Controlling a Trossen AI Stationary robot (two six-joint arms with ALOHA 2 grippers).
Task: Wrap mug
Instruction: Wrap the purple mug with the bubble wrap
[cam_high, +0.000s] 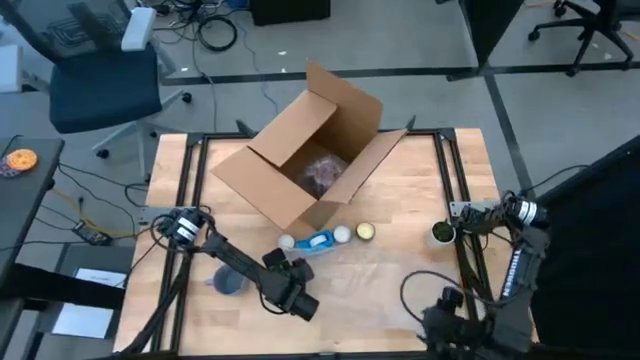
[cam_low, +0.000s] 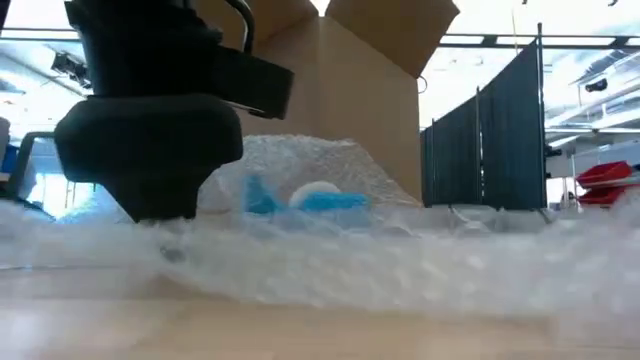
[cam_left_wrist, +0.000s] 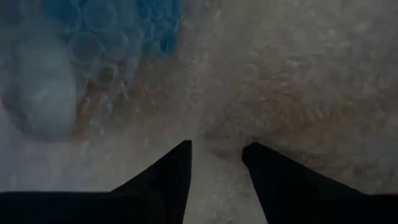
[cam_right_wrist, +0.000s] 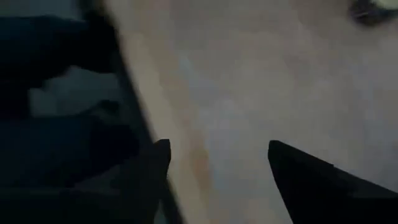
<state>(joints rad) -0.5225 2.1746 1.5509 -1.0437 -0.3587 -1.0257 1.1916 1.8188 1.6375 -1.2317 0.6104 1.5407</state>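
Observation:
A clear bubble wrap sheet (cam_low: 420, 265) lies spread on the table in front of an open cardboard box (cam_high: 300, 165). Under a hump of the wrap lies a blue-and-white thing (cam_low: 310, 198), also visible through the bubbles in the left wrist view (cam_left_wrist: 115, 25). My left gripper (cam_high: 300, 300) stands open near the table's front edge, its fingertips down at the wrap (cam_left_wrist: 217, 152). My right gripper (cam_right_wrist: 217, 152) waits open at the table's near right corner, over the edge of the bubble wrap. My left gripper has its open fingertips (cam_left_wrist: 183, 155) down on the flat bubble wrap (cam_left_wrist: 267, 93), coming slanting from above and the near side. Nothing is pinched between them. The wrap lies slack on the table.
A blue-grey round thing (cam_high: 228, 282) sits under the left arm. A pale round lid (cam_high: 364, 232) lies in front of the box, and a small green-and-white cup (cam_high: 441, 234) stands at the right. More bubble wrap (cam_high: 325, 172) fills the box. Black rails frame the tabletop.

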